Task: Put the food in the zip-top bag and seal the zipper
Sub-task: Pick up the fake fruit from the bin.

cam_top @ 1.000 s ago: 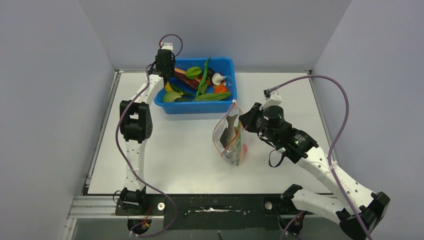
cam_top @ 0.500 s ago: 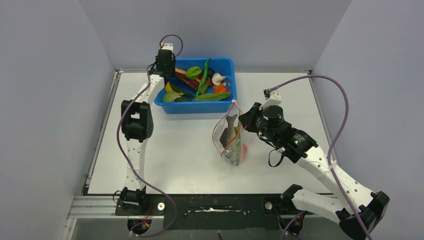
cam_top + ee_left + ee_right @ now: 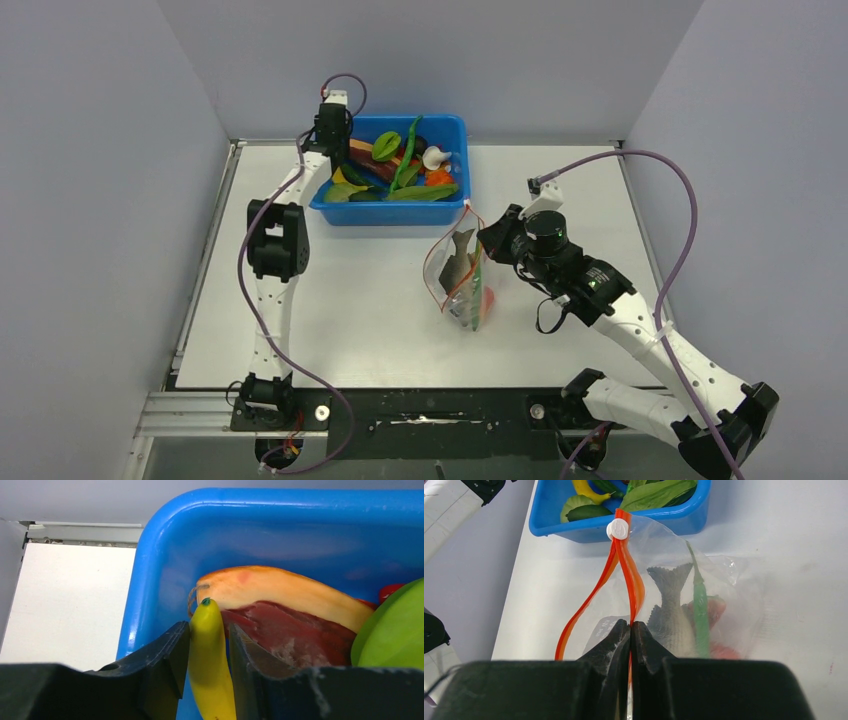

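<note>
My left gripper (image 3: 209, 640) is in the far left corner of the blue tub (image 3: 392, 214), also seen from above (image 3: 334, 138). It is closing on a yellow banana (image 3: 210, 680), beside the dark red slab of meat with a tan rind. My right gripper (image 3: 630, 625) is shut on the red-orange zipper strip (image 3: 634, 580) of the clear zip-top bag (image 3: 458, 285) and holds its mouth open and upright. The bag holds a grey fish (image 3: 671, 610), a green pod (image 3: 699, 610) and a red fruit (image 3: 715, 605). The white slider tab (image 3: 618, 529) sits at the strip's far end.
The tub (image 3: 684, 522) stands at the back of the white table (image 3: 350, 310) and holds green leaves (image 3: 425, 192), long green pods (image 3: 405, 165) and a white mushroom (image 3: 436, 157). Grey walls enclose the table on three sides.
My left arm has shifted slightly to the right at the tub's far left corner. The right arm and the bag have not moved.
</note>
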You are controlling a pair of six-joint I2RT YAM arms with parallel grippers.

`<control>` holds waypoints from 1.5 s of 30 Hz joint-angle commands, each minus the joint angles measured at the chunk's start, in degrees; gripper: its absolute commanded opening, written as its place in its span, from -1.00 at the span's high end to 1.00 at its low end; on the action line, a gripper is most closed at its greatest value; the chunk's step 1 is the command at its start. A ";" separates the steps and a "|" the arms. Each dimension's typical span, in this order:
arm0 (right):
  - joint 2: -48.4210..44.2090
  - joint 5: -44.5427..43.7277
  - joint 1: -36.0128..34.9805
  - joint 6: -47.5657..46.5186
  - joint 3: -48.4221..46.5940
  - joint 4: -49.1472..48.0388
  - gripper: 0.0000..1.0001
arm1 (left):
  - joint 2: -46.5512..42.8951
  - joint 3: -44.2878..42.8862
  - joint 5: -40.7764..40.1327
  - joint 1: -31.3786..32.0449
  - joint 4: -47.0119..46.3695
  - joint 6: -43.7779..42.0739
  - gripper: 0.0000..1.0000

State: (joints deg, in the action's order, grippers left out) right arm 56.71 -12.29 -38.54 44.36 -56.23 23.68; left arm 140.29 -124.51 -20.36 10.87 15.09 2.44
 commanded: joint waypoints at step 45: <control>-1.85 -0.45 0.32 1.17 0.99 -5.46 1.00 | -35.21 28.59 -0.23 10.02 -21.14 -4.52 1.00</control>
State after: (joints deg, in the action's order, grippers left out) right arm 55.48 -12.43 -38.28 45.06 -55.02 22.68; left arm 112.27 -96.49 -19.55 20.84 1.17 -1.30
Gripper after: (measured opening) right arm 0.026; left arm 0.179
